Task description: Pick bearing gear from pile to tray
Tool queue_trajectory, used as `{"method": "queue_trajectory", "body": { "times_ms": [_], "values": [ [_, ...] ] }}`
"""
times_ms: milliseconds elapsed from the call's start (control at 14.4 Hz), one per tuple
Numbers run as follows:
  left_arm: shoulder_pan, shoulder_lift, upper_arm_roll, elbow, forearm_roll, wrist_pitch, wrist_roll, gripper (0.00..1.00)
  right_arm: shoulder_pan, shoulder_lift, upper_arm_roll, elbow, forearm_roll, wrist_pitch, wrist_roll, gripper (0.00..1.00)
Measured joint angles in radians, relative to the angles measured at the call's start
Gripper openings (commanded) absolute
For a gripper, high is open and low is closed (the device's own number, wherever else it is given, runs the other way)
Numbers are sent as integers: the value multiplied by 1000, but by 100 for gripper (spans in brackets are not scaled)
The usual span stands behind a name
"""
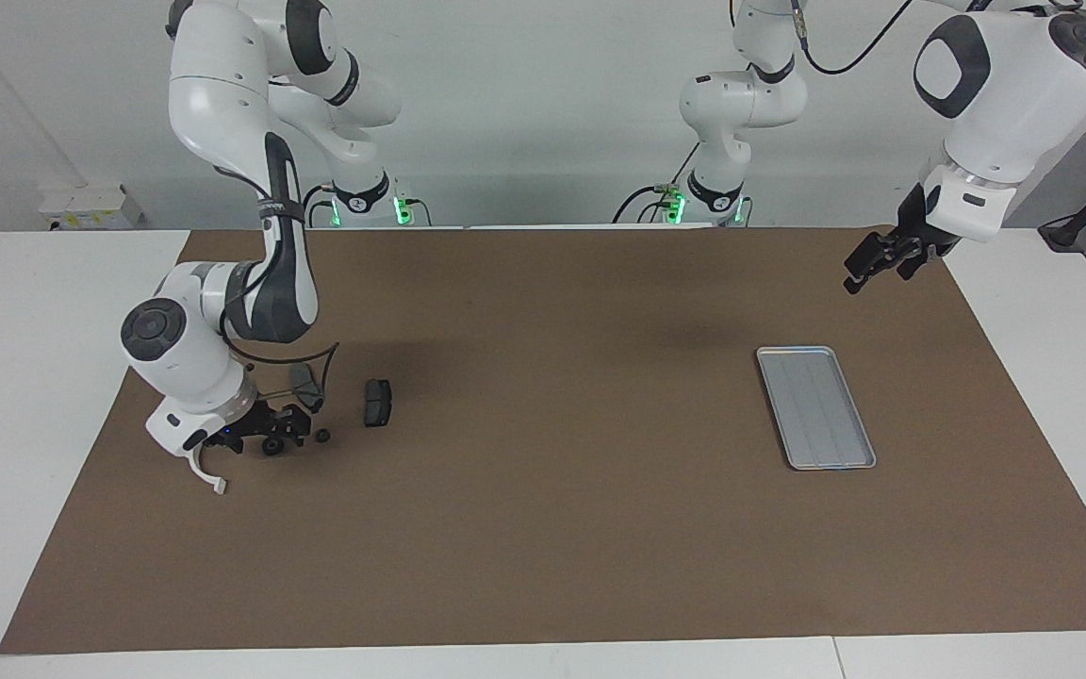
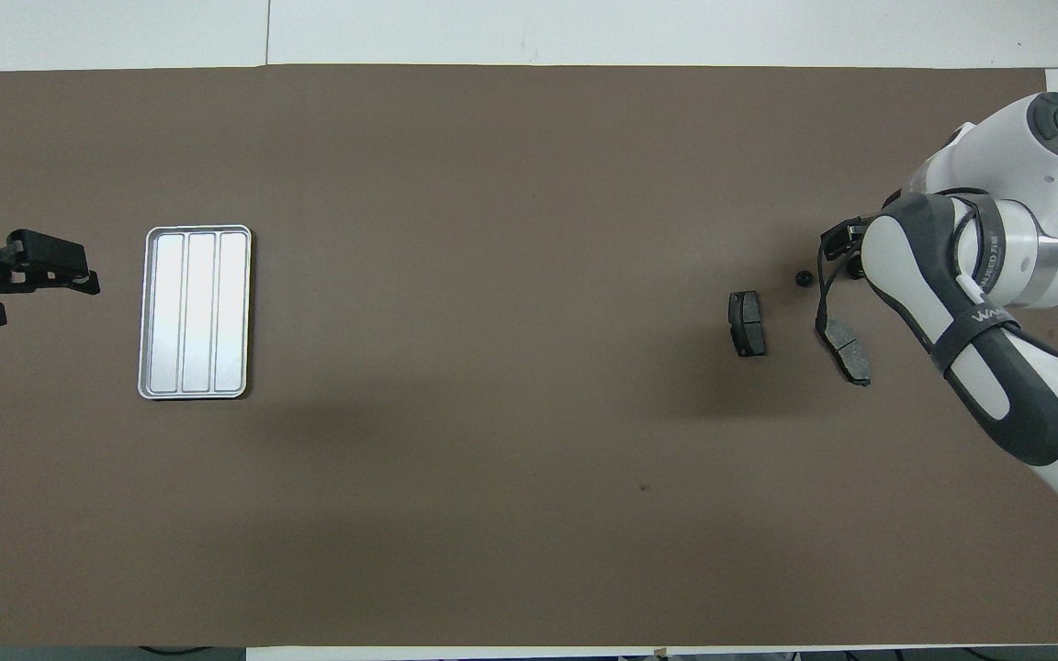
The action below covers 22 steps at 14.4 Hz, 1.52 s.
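The pile lies at the right arm's end of the table: two dark grey brake pads (image 1: pixel 377 402) (image 1: pixel 307 387), a white curved arc (image 1: pixel 206 474) and tiny black round pieces (image 1: pixel 322 436). My right gripper (image 1: pixel 279 436) is down among them, right at a black round gear-like piece (image 1: pixel 271 445). In the overhead view the arm hides most of that gripper (image 2: pixel 846 248), the arc and the piece; the pads (image 2: pixel 748 323) (image 2: pixel 846 353) and one round piece (image 2: pixel 803 278) show. The silver tray (image 1: pixel 816 405) (image 2: pixel 196 312) lies empty at the left arm's end. My left gripper (image 1: pixel 878 264) (image 2: pixel 51 275) waits open, raised beside the tray.
A brown mat (image 1: pixel 552 528) covers the table, with white table edges (image 1: pixel 53 396) at both ends. A thin black cable (image 1: pixel 288 358) loops from the right arm's wrist over the nearer brake pad.
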Motion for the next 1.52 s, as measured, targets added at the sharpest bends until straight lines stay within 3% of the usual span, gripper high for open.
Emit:
{"method": "queue_trajectory", "body": {
  "times_ms": [1177,1247,1524],
  "values": [
    [1,-1,4,-5,0,0,-15,100,-8,3,-1,-65,0,42,-75,92],
    [1,-1,4,-5,0,0,-15,100,-8,3,-1,-66,0,42,-76,88],
    [1,-1,3,-5,0,0,-15,100,-8,2,-1,-68,0,42,-78,55]
  ]
}}
